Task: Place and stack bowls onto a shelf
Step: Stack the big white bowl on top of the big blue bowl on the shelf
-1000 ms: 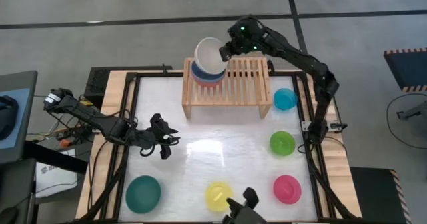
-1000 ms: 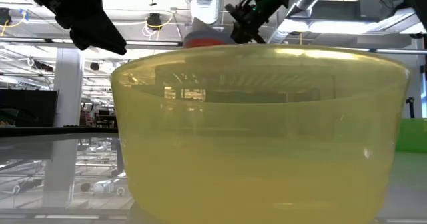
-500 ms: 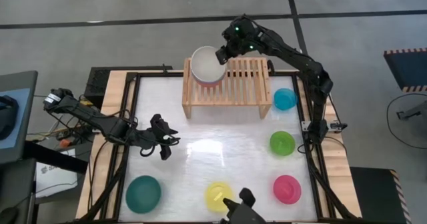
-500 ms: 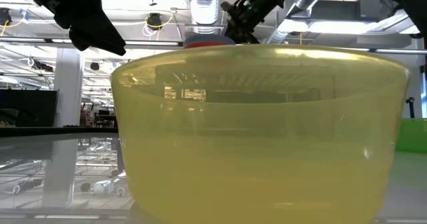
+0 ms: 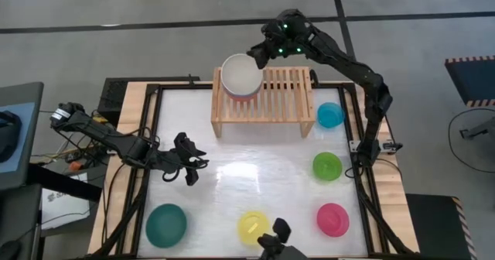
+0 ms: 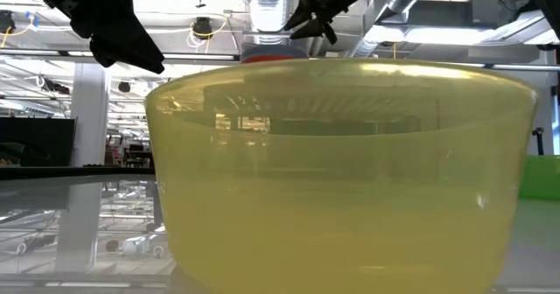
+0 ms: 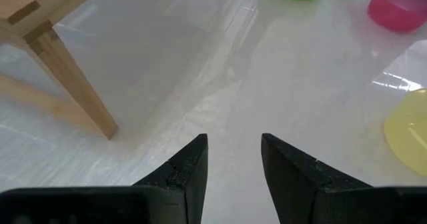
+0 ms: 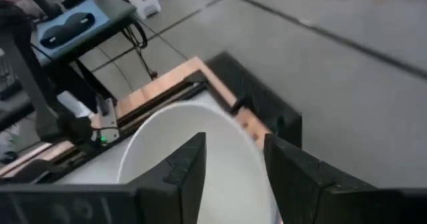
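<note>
The white bowl (image 5: pixel 241 76) tops a stack at the shelf's (image 5: pixel 280 97) left end. The right tool (image 5: pixel 259 56), fingers parted and empty, hovers just beside it. The left tool (image 5: pixel 188 167), parted, waits mid-tabletop (image 5: pixel 255 167). The yellow bowl (image 6: pixel 341 171) blocks the low view.

White bowl (image 5: pixel 241 74) atop stack, shelf (image 5: pixel 267 97) left end; 5 loose.

Left jaws apart over table (image 7: pixel 280 71), near shelf (image 7: pixel 47 24) leg.

No readable text, labels, brands or nos. anywhere in my views: table, bowls, shelf, room all unmarked.
</note>
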Controlling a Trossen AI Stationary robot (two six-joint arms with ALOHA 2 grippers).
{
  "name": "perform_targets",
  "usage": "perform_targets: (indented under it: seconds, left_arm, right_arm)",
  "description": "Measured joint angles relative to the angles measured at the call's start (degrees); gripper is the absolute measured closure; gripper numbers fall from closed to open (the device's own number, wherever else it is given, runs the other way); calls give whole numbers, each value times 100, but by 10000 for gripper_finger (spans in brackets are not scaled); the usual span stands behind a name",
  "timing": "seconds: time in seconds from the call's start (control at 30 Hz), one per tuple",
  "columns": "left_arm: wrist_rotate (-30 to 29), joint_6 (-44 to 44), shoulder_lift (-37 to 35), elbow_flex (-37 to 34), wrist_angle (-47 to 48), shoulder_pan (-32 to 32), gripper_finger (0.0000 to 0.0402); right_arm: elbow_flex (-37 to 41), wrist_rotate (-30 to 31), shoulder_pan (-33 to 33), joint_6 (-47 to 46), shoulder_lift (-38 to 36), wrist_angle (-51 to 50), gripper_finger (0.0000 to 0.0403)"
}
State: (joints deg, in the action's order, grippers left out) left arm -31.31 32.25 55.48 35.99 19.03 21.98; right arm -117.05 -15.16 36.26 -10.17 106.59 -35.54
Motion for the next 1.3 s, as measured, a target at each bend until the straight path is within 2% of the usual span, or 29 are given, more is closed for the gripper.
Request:
perform_targets:
  seconds: [0.27, 0.43, 0.6, 0.77, 1.0, 1.13, 1.3]
  left_arm:
    - [-2, 4, 0, 0, 7, 0, 277]
    - [-67, 44, 0, 0, 14, 0, 277]
    - [-62, 184, 2, 0, 209, 0, 277]
    - [-61, 254, 2, 0, 270, 0, 277]
    - [-165, 135, 2, 0, 260, -3, 277]
    - [-438, -20, 2, 0, 251, -56, 277]
    - [-457, -65, 2, 0, 254, -70, 277]
  right_arm:
    - [4, -11, -252, 902, 349, 524, 275]
    - [11, 1, -318, 1026, 654, 671, 293]
    - [15, 2, -284, 892, 823, 457, 294]
    - [15, -2, -288, 899, 671, 445, 295]
    - [-4, 0, -366, 1078, 379, 1398, 295]
    - [-2, -3, -386, 1318, 582, 1838, 295]
    - [7, -4, -535, 1594, 848, 1852, 295]
